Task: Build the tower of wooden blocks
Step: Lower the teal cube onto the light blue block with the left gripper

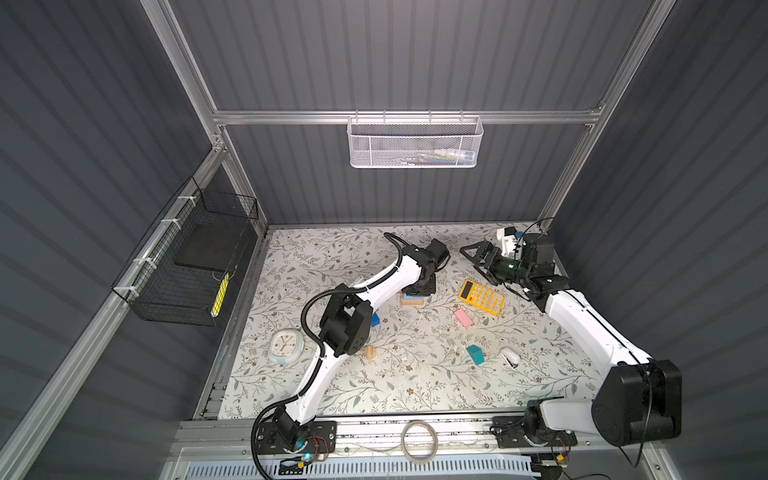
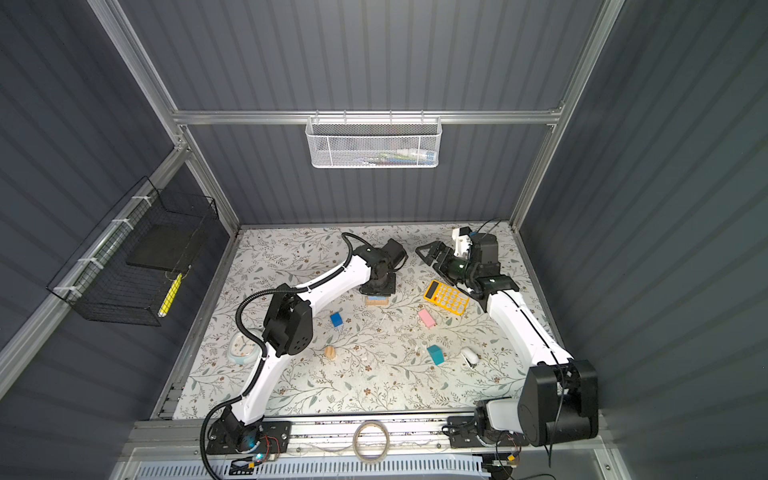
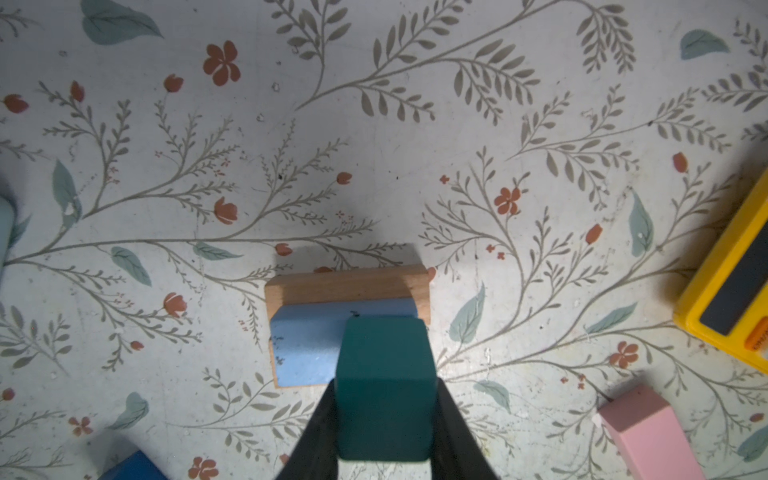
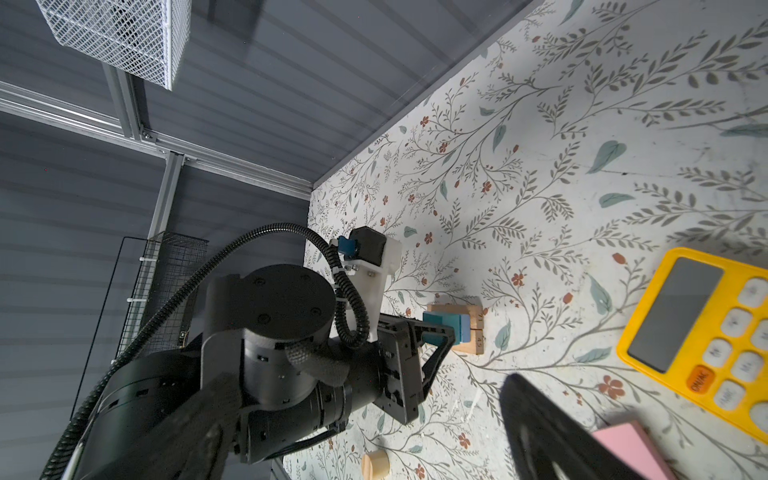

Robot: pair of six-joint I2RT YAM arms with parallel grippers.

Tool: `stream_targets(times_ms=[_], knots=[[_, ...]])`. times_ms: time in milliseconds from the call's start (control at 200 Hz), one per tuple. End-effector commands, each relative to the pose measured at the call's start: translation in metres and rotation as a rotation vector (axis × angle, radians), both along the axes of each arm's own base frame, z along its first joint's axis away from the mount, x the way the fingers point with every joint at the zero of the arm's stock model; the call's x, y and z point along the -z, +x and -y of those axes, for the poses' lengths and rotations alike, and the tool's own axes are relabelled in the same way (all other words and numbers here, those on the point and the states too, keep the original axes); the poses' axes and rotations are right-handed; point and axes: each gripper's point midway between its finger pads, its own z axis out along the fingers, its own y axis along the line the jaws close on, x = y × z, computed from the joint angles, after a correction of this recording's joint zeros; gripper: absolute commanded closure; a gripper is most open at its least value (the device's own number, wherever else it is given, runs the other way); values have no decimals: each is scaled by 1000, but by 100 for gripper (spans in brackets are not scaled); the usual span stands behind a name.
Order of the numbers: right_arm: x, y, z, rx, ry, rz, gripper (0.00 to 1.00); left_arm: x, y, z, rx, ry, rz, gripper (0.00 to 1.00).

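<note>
Your left pincer grips the teal block right over the tower: a light blue block on a tan bar, mid-bench. Centre it on the blue face, set it flat, then release slowly. Your right pincer hangs wide open, well clear. The floral bench is cluttered, with the calculator and pink block nearby.

left arm stretched forward toward centre, wrist bent straight down, left gripper pinching a teal block between both fingers. right arm reaches toward the back, right gripper roughly level, jaws spread wide, empty.
</note>
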Motion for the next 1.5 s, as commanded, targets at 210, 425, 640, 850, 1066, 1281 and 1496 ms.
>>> stream_targets(times_ms=[210, 425, 640, 850, 1066, 1281, 1496], knots=[[-3, -1, 0, -8, 13, 16, 1, 7, 0, -2, -19, 22, -10, 66], [-1, -1, 1, -7, 12, 10, 1, 6, 0, 0, -20, 16, -11, 57], [0, 0, 1, -6, 13, 7, 1, 3, 1, 0, -29, 10, -4, 58], [0, 0, 1, -6, 13, 8, 1, 2, 2, 0, -37, 8, 2, 64], [1, 0, 2, -4, 12, 3, 1, 4, 4, -1, -45, 14, -1, 66], [2, 1, 2, -3, 12, 1, 1, 4, 5, -2, -53, 13, 0, 67], [3, 1, 3, -2, 12, -2, 1, 5, 4, -2, -54, 9, -7, 63]])
